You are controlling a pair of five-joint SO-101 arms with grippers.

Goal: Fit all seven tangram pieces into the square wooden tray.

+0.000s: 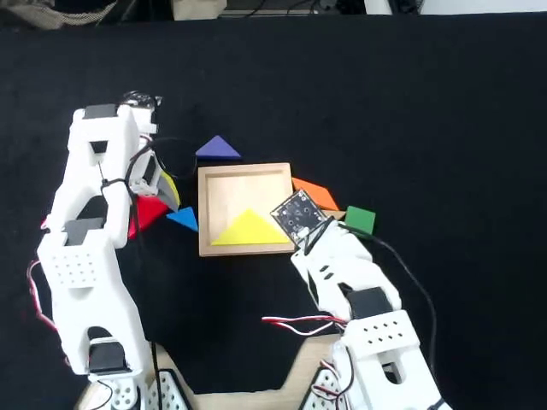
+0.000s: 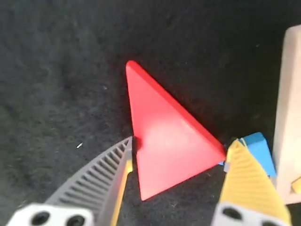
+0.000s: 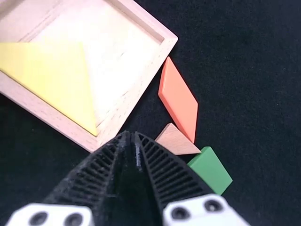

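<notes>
The square wooden tray [image 1: 205, 209] [image 3: 141, 28] holds a large yellow triangle [image 1: 248, 229] [image 3: 51, 75]. A red triangle [image 2: 164, 146] [image 1: 147, 213] lies flat on the black cloth left of the tray. My left gripper [image 2: 182, 143] is open astride it, with the grey finger [image 2: 110, 172] at one edge and the yellow finger [image 2: 244, 181] by a corner. A blue triangle [image 1: 182, 219] [image 2: 258, 146] lies between the red one and the tray. My right gripper [image 3: 130, 137] is shut and empty, just off the tray's near right corner, beside a small wood-coloured triangle [image 3: 176, 141].
An orange parallelogram [image 1: 316, 195] [image 3: 178, 99] and a green square [image 1: 360, 219] [image 3: 210, 169] lie right of the tray. A purple triangle [image 1: 218, 149] sits behind the tray's far left corner. Black cloth covers the table [image 1: 410, 111].
</notes>
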